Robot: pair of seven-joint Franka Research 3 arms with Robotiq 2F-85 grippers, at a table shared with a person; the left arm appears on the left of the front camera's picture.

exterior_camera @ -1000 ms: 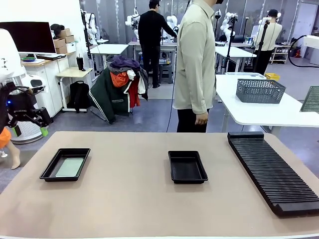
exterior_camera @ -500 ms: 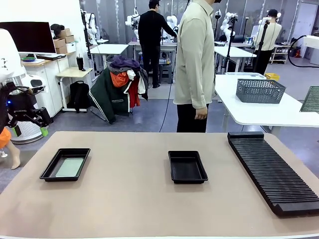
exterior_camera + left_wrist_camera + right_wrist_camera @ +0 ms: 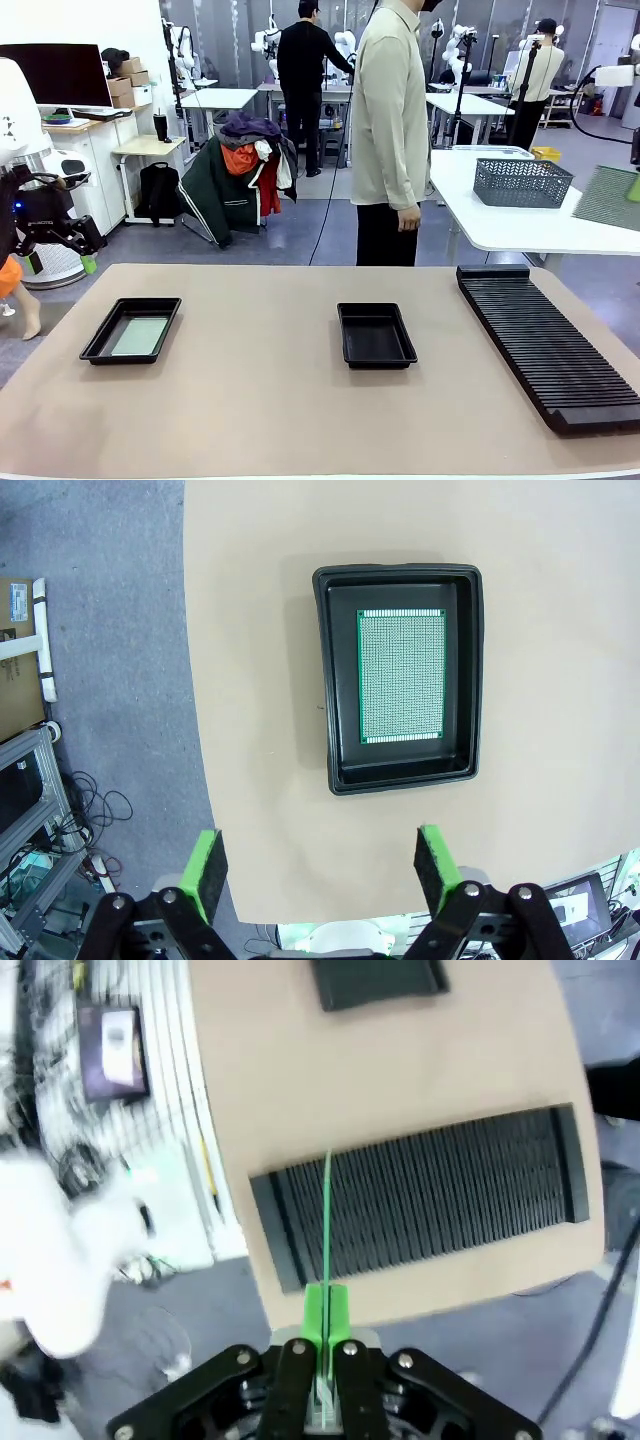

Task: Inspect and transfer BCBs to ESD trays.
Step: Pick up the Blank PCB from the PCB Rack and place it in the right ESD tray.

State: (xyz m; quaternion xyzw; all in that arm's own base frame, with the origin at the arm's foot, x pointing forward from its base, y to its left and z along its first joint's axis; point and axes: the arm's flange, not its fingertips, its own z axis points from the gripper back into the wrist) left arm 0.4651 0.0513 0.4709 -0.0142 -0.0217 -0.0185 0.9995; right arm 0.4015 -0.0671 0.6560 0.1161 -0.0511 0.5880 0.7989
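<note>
Two black ESD trays lie on the tan table. The left tray (image 3: 131,330) (image 3: 400,770) holds a green BCB (image 3: 140,336) (image 3: 402,676) flat on its floor. The centre tray (image 3: 376,335) (image 3: 378,980) has nothing in it. High above the table's left end, my left gripper (image 3: 62,258) (image 3: 320,865) hangs open, looking down at that tray. At the far right edge my right gripper (image 3: 325,1325) is shut on a second BCB (image 3: 610,197) (image 3: 327,1220). That board is seen edge-on in the right wrist view, well above the rack.
A long black ribbed rack (image 3: 550,345) (image 3: 430,1210) runs along the table's right side. A person (image 3: 390,130) stands at the far edge, hands down. Behind stand a white table with a grey basket (image 3: 520,182), other people and desks.
The board in my right gripper has come further into the front view from the right edge and tilted. The person shifted slightly. My left arm has stayed put.
</note>
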